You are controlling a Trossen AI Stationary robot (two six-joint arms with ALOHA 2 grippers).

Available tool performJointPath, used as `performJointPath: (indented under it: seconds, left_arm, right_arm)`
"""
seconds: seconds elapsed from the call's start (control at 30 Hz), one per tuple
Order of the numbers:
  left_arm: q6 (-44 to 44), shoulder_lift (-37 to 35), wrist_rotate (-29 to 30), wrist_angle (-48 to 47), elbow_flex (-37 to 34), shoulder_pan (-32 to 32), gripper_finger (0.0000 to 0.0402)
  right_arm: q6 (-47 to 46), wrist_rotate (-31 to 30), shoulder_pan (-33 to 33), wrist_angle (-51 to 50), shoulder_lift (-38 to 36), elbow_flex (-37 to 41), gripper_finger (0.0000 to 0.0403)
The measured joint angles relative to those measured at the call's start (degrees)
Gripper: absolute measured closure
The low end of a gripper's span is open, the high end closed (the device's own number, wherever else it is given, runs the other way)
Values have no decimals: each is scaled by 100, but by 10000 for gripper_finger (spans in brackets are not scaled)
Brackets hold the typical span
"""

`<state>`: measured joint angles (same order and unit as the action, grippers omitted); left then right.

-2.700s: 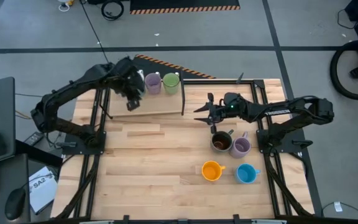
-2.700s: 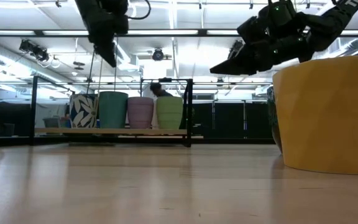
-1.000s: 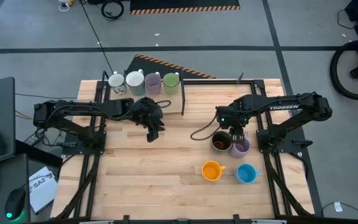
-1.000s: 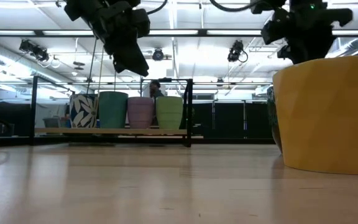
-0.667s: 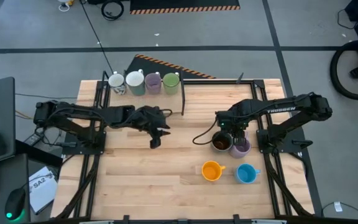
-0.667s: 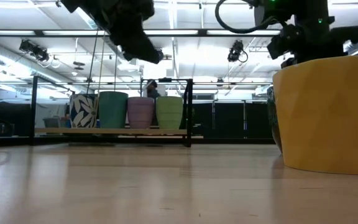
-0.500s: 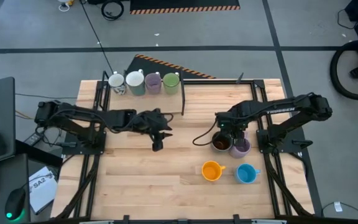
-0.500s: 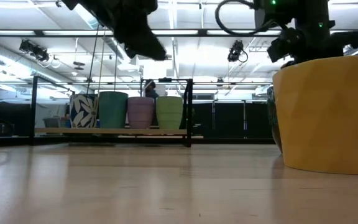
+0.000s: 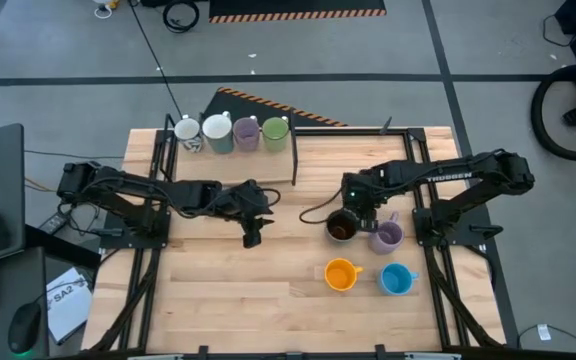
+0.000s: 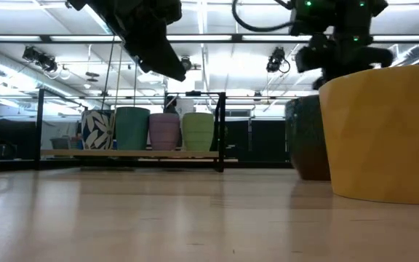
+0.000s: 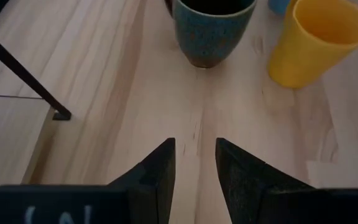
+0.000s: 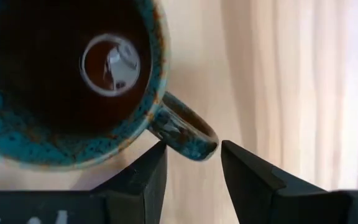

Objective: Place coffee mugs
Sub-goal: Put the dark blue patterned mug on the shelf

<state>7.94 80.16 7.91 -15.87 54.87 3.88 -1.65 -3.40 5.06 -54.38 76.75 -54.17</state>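
Shifted toward bench centre, the dark mug (image 9: 341, 228) has the right hand (image 12: 191, 163) spread astride its handle; left hand (image 11: 194, 163) spread, empty.

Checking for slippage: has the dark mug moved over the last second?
Yes. In the high view the dark mug has shifted left, away from the lilac mug it stood against, toward the table's middle, with the right end effector over its handle.
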Motion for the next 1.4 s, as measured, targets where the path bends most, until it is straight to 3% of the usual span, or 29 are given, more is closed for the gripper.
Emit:
performJointPath:
  seconds: [0.47, 0.7, 1.07, 1.4]
  left_arm:
    - [-309, -2, -1, 59, 0, -4, 280]
    - [-327, -4, -1, 283, 0, -7, 280]
    - [-325, -4, -2, 289, 0, -11, 280]
    - [-322, -7, -2, 303, 0, -22, 280]
  right_arm:
    - [791, -72, 443, 1282, 0, -2, 245]
    - [886, -452, 468, 328, 0, -302, 245]
    - [541, -159, 498, 45, -2, 70, 245]
    - [689, -101, 522, 1628, -2, 567, 245]
